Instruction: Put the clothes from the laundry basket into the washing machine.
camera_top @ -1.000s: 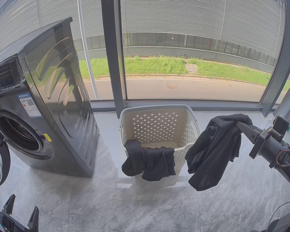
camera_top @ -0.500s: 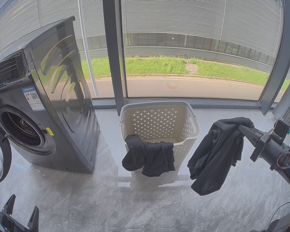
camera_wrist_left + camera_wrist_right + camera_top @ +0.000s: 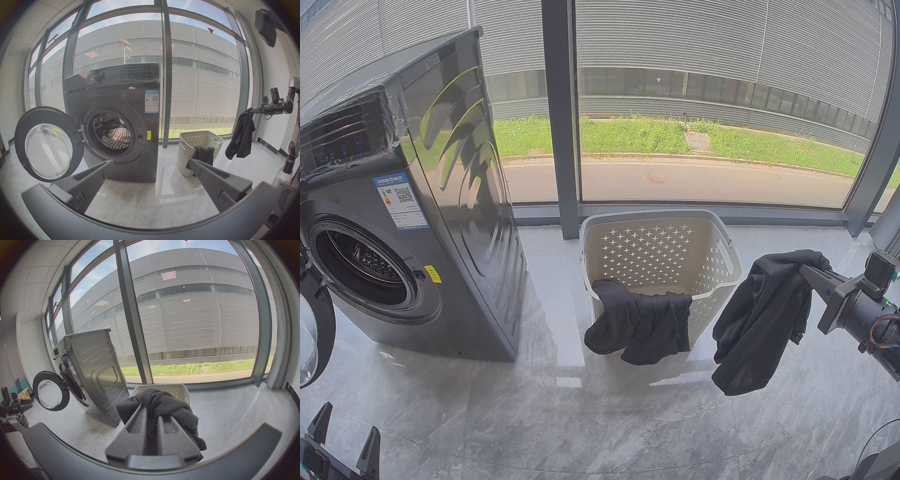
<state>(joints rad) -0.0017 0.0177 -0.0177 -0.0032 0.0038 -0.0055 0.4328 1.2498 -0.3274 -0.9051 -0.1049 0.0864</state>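
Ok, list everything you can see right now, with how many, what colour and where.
washing machine: one, dark grey, on the floor at the left, round door swung open
laundry basket: one, cream, on the floor by the window
draped garment: one, black, hanging over the basket's near rim
held garment: one, black, hanging right of the basket
left tool: one, dark grey, open, low at the left
right tool: one, dark grey, shut on the held garment

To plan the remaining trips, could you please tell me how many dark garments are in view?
2. The held garment hangs from the right gripper beside the laundry basket; the draped garment lies over the basket's front rim. More may be hidden inside.
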